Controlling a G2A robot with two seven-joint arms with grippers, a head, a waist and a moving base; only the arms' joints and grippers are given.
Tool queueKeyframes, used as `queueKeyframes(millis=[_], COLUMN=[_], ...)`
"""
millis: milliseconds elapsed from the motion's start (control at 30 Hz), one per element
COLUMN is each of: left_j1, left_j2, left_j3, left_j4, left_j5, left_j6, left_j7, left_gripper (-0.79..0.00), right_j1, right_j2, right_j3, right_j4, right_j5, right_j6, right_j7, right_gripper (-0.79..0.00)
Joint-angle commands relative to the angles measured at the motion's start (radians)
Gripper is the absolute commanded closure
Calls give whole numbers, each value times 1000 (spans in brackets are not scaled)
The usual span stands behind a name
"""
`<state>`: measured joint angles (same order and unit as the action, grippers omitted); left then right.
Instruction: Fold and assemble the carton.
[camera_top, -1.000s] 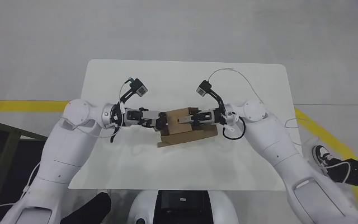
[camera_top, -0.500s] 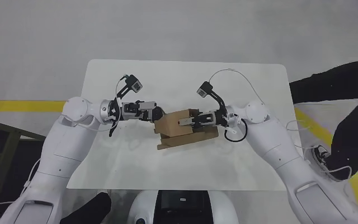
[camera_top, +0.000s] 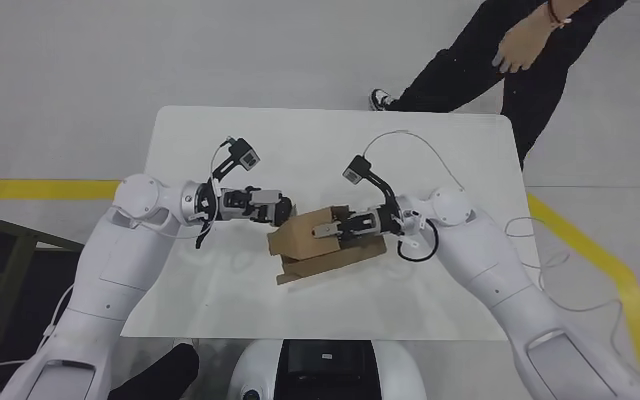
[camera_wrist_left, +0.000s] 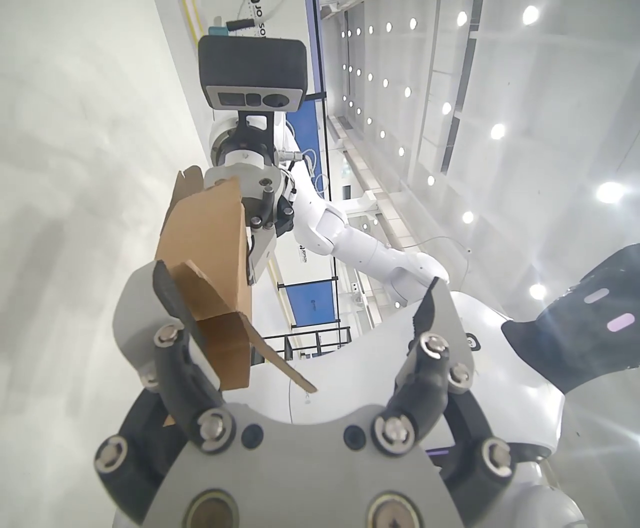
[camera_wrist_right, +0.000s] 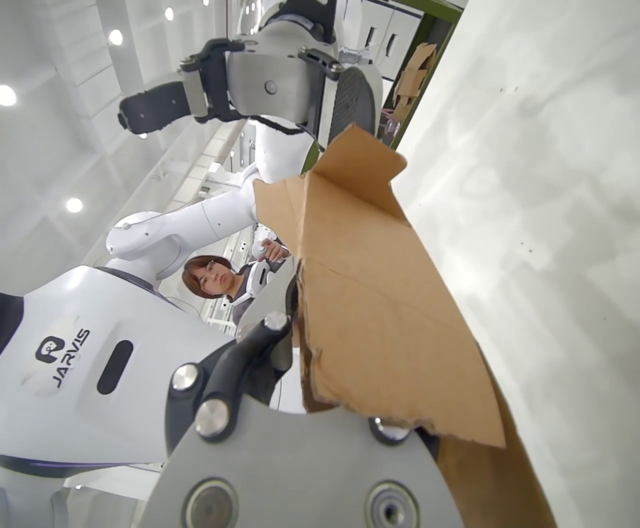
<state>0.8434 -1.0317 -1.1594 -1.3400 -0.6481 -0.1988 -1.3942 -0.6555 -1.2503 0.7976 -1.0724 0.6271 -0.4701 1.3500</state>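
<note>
Since a second ago, the left claw (camera_top: 284, 210) has stayed open and in about the same place. The carton has been turned, so it now sits slanted to the bench edges.

The left claw is spread wide and is held just beside the carton's left corner. Whether a finger touches the card cannot be told. The right claw (camera_top: 336, 229) is closed on the top wall of the carton.

The carton is found near the middle of the bench, with a loose flap sticking out toward the near edge. The box is judged to be only partly made, with flaps not yet tucked.

For this step to be done well, the carton should be held firm by the right claw. The open flap at the left end should then be pushed in slowly by the left claw, along its fold line. If it is pushed too hard, the thin card could be bent or slid out of the grip.
</note>
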Motion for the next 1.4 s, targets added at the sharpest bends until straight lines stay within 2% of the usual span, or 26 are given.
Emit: queueKeyframes(millis=[0,267,667,1367], left_j1=[3,13,33,18], left_j2=[0,2,9,1], left_j3=[0,-7,-37,14], left_j4=[-6,-18,-38,-71], left_j5=[1,-1,3,9], left_j6=[3,5,-1,25], left_j7=[-1,-2,8,-21], left_gripper=[-785,-785,-785,-785], right_j1=[2,9,8,5], right_j2=[-2,-9,-2,-20], right_j3=[-4,-11,54,101], right_j4=[3,22,79,88], right_j5=[-1,7,40,17], right_j6=[1,-3,-49,-69], right_j7=[1,-3,-49,-211], right_gripper=[0,0,0,0])
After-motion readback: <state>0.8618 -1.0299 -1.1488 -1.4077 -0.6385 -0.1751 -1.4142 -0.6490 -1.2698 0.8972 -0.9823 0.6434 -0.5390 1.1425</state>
